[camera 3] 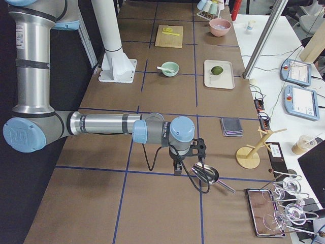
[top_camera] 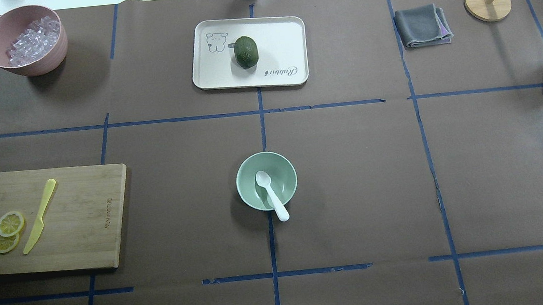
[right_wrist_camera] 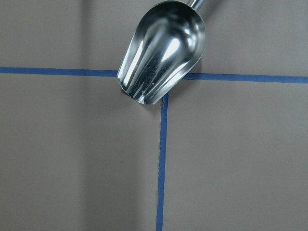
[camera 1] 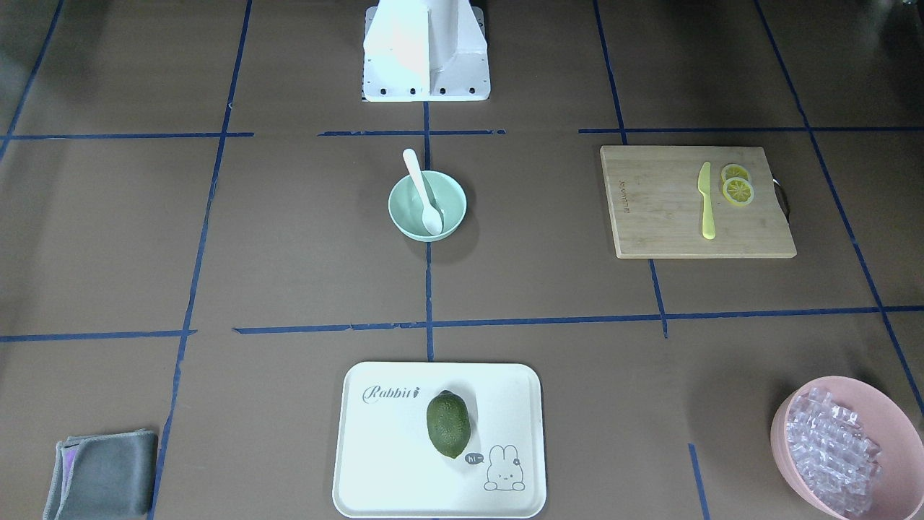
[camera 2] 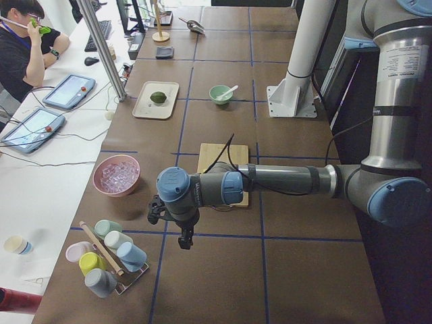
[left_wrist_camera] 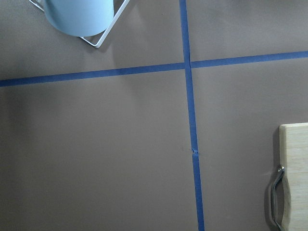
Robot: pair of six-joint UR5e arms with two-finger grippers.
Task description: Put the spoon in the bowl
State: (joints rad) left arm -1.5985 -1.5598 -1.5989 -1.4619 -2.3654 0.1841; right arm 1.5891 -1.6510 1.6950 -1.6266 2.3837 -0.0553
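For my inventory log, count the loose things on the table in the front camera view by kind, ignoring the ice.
Bowls: 2, mint bowl, pink bowl
Utensils: 2, spoon, knife
Lemon slices: 2
Flat carriers: 2, cutting board, tray
Green fruit: 1
Cloth: 1
Total: 10

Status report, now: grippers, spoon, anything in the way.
Left gripper and right gripper both wide of centre, both open. Small white plastic spoon lying in round mint-green bowl, handle over rim. Nothing touching the bowl.

Robotics lab: tape-gridded table (top_camera: pixel 355 189), operator (camera 2: pixel 19 57), control tablets (camera 2: pixel 67 91) alongside.
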